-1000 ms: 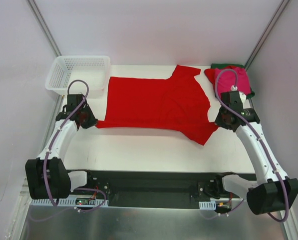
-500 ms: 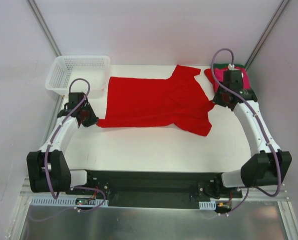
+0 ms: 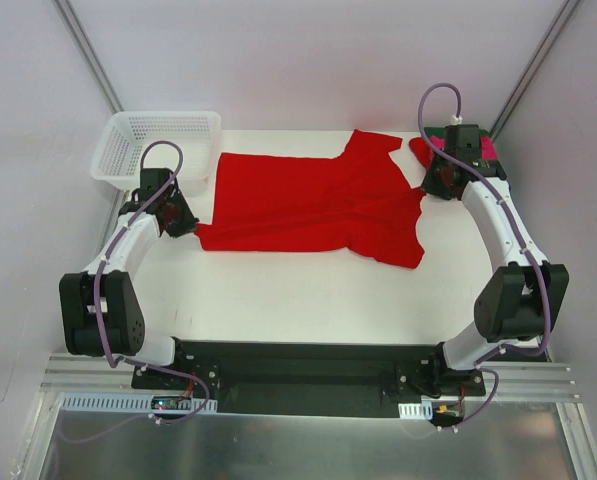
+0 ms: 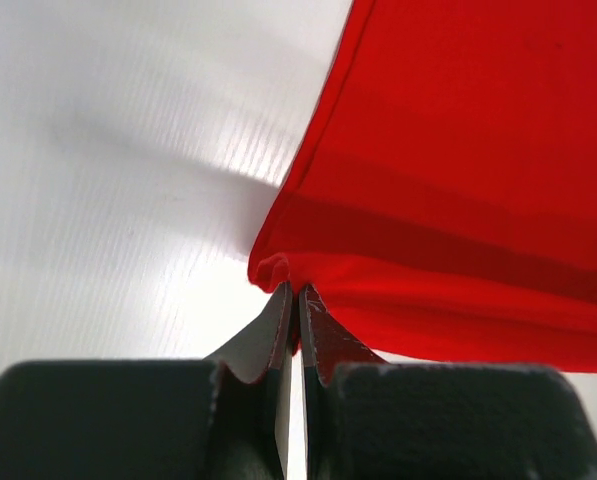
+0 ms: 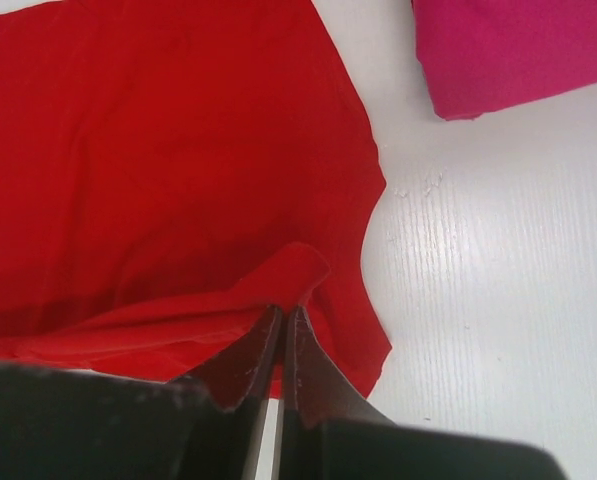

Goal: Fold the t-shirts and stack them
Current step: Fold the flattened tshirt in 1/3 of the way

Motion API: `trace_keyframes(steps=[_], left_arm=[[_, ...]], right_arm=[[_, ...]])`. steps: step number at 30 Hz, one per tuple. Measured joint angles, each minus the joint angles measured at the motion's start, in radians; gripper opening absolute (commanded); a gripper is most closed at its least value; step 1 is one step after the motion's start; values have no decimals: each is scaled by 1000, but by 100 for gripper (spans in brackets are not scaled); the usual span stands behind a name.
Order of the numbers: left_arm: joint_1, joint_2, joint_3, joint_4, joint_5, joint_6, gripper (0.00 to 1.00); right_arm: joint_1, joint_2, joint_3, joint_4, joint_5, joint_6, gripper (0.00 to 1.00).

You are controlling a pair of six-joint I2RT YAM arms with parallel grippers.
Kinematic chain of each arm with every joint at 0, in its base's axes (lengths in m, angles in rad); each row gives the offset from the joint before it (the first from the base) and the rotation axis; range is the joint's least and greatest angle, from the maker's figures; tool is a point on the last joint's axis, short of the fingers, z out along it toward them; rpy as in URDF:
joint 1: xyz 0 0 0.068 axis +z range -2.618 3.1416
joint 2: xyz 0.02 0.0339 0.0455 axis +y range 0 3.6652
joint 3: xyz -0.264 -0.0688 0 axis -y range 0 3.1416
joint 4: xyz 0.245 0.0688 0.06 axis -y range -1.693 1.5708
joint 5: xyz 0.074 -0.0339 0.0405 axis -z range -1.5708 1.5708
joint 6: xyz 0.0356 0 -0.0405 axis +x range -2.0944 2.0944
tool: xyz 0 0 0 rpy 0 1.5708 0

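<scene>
We count one bright red t-shirt (image 3: 308,205), spread flat — left gripper (image 4: 293,290) and right gripper (image 5: 281,312) each clamped on its edge — one magenta-pink t-shirt (image 5: 508,50), one basket (image 3: 163,117).

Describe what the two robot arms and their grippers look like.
Both the left arm and right arm have white shell links between chunky black joint housings. A lilac cable loops from each wrist down the arm. The left gripper and right gripper have dark, matte fingers that taper to thin tips and have straight inner edges.
</scene>
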Motion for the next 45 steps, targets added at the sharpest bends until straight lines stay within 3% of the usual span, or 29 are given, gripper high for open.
trace_keyframes(steps=[28,45], left_arm=[[-50,416,274,153,76,-15,0],[-54,431,294,159,79,-14,0]], right_arm=[[-62,67,48,16,11,-11,1],[-63,101,60,23,5,-14,1]])
